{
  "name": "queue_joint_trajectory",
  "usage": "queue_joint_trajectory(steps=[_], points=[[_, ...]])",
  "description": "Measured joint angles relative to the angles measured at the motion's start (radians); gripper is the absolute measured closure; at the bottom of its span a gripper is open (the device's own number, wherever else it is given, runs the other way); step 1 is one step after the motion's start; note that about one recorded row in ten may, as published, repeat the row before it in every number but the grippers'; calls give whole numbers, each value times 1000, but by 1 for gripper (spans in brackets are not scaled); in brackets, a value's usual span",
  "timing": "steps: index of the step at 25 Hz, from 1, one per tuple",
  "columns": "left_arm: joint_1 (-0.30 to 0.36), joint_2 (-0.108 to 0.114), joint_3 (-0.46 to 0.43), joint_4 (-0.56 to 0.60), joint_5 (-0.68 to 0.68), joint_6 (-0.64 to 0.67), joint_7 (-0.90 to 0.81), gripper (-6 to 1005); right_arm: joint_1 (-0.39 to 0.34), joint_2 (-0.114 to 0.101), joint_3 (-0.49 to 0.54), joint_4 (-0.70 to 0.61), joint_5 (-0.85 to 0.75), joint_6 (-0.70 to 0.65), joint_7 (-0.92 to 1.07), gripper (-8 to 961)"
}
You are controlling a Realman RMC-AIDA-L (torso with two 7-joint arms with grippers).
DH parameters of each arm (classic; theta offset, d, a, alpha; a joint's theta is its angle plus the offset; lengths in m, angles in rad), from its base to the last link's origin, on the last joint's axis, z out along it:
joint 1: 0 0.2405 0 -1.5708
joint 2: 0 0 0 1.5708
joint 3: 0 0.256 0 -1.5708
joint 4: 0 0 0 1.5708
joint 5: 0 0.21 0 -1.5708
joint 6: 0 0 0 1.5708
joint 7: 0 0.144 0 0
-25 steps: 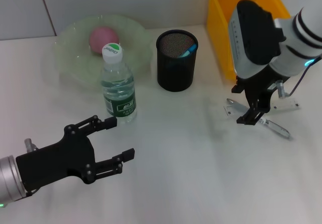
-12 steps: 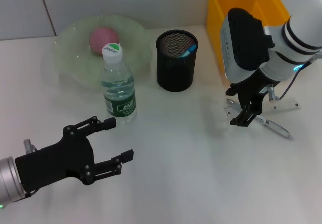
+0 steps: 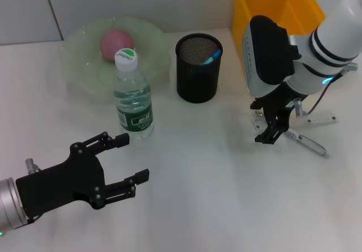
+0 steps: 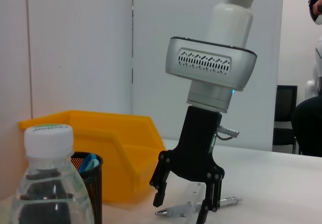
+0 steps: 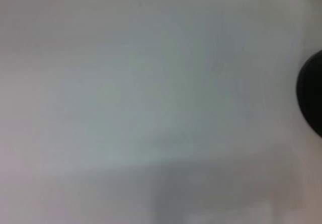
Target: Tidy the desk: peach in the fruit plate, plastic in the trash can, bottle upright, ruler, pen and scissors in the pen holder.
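While the left end effector (image 3: 129,158) rests open near the upright bottle (image 3: 133,96), the right end effector (image 3: 275,126), fingers spread, hangs over the pen (image 3: 306,142) and ruler (image 3: 318,118) on the worktop (image 3: 215,195).

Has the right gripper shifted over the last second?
Yes. The right gripper has lowered toward the clear ruler on the desk.

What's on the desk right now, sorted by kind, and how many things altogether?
Fruit: 1, peach
Containers: 4, plate, bottle, pen holder, yellow bin
Stationery: 3, clear ruler, silver pen, blue item in the holder
Total: 8
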Motion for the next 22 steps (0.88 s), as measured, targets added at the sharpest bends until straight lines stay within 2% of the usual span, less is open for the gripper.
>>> queue_joint_trajectory(steps=[22], points=[[-3, 0, 0, -1, -1, 0, 1, 217, 40, 1, 0, 95, 2, 50, 5, 195]])
